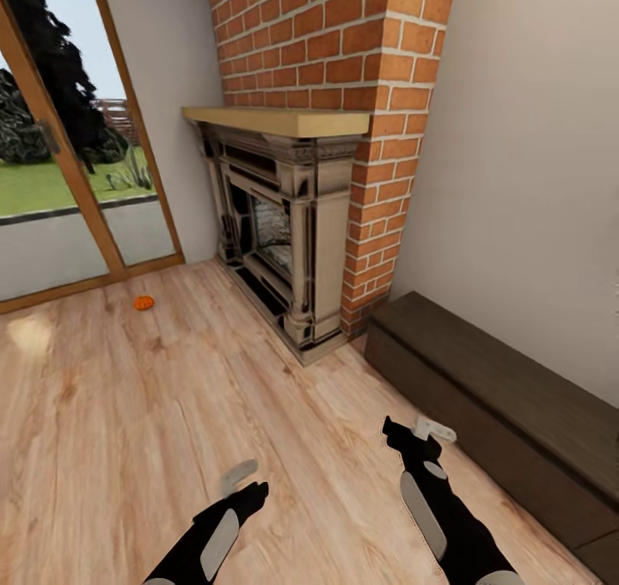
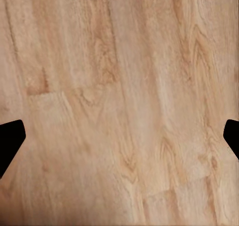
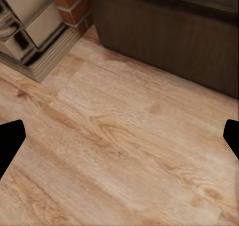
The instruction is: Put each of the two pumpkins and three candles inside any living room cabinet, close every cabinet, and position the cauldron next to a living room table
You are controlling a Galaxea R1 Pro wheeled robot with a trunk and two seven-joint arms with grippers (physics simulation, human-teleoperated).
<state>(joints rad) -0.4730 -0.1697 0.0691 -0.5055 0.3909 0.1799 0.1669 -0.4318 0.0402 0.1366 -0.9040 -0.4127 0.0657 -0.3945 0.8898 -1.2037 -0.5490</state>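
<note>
Both arms reach forward low over the floor (image 1: 129,413), nearest the head camera. The left gripper (image 1: 245,486) hangs over bare planks; in its wrist view the two dark fingertips (image 2: 10,141) sit at opposite edges, so the fingers are spread wide with nothing between them. The right gripper (image 1: 421,439) is likewise spread and empty, its tips (image 3: 10,144) far apart above the boards, near the cabinet (image 1: 499,405).

One pumpkin (image 1: 144,302) lies on the floor well ahead and to the left, near the glass door (image 1: 52,181) and well apart from the cabinet. That cabinet runs along the right wall, its dark front flush and apparently closed, just beside the brick chimney (image 1: 344,70) and fireplace (image 1: 284,224).

Risks, as I judge them: the pumpkin is small, round and low, so a reach from this far would fall short; the base must drive closer, and the fireplace plinth juts into the path on the right. A ribbed round body could roll or squirt out of the jaws if gripped off-centre, and pushing down on it might send it skidding toward the door. The cabinet front shows no handle, so opening a drawer may slip.

Pale wood planks cover the floor, smooth and lightly glossy, with a bright patch at far left. Plain beige walls meet the brick, and grass and dark trees show through the door.
</note>
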